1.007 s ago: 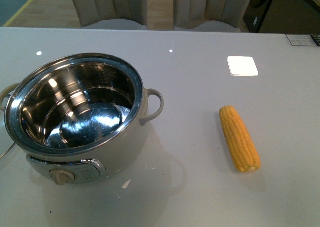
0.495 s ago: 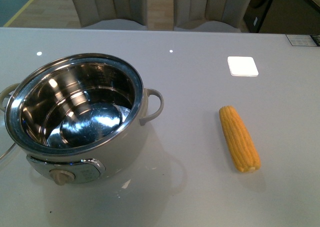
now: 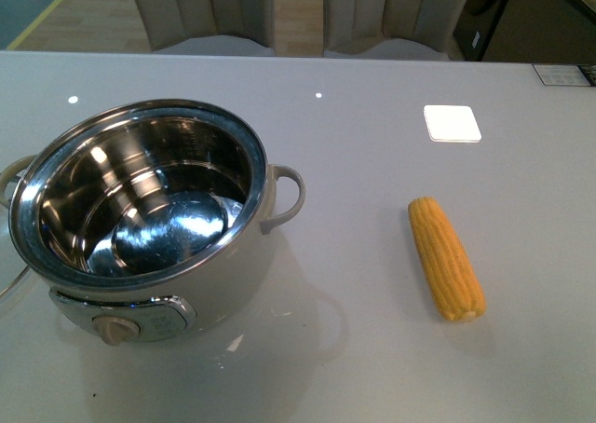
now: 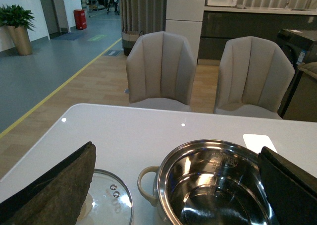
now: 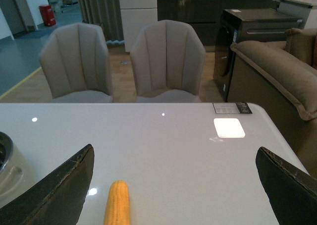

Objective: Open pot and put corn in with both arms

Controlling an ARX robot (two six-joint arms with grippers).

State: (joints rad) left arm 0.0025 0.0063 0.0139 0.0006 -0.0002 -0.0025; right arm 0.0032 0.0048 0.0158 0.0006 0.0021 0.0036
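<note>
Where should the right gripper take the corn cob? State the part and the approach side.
Grip the corn cob at mid-length, jaws closing across its width, coming straight down from above. It lies flat on the table, apart from the pot, so both long sides are free; the rounded ends may slip. The right gripper is open.

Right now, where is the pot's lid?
The glass lid lies flat on the table, seen best in the left wrist view, right beside the pot and its loop handle; the front view shows only a sliver of it at the left edge.
</note>
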